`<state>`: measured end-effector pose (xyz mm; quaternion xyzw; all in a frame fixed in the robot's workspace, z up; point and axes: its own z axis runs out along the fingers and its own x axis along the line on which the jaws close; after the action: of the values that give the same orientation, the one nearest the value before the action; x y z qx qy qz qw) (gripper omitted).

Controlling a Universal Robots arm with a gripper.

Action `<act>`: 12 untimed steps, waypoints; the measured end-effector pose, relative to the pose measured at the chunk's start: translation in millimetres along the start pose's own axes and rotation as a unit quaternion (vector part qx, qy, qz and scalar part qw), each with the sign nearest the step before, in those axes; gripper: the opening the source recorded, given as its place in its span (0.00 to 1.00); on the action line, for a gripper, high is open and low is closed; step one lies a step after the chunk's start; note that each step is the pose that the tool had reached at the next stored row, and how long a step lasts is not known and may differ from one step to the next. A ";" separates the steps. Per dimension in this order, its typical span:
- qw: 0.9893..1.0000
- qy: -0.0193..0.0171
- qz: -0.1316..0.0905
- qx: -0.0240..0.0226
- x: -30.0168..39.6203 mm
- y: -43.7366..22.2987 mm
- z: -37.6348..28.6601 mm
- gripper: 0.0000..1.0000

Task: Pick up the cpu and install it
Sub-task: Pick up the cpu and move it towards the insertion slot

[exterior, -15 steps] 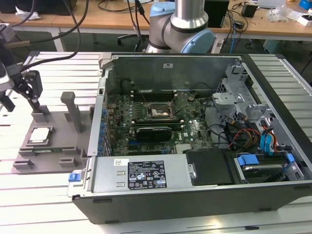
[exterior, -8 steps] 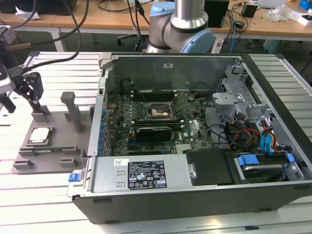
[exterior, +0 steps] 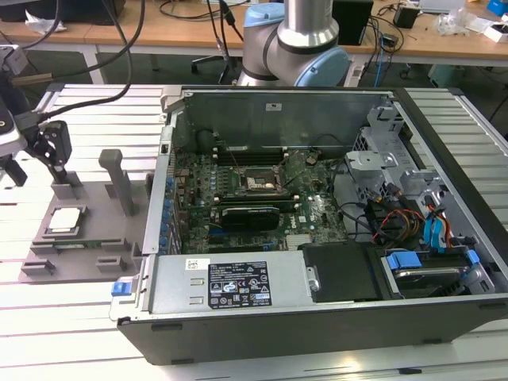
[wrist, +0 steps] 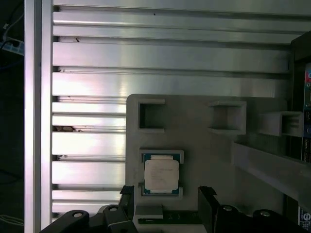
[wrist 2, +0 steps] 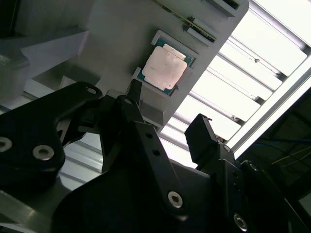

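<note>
Item: my hand (wrist: 166,195), released, fingers apart, nothing held, poised over the grey tray (wrist: 194,145).
Item: cpu (wrist: 161,175), flat in a tray recess, on the slatted counter (wrist: 87,82) beside the open computer case (exterior: 278,115).

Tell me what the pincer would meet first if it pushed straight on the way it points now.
Probably the cpu, seated in the grey tray: in the first wrist view it lies just ahead of the open pincer. Depth is unclear, so the tray's rim beside it could come first.
</note>
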<state>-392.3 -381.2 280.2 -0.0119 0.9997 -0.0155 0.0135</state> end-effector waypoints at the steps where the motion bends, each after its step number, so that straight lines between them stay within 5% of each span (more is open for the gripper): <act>1: 1.000 0.000 0.000 0.000 0.0 0.0 0.5 0.63; 12: 1.000 0.000 0.000 0.000 0.1 0.2 5.3 0.63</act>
<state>-392.3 -381.2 274.8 -0.0120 0.9997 -0.0155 0.0135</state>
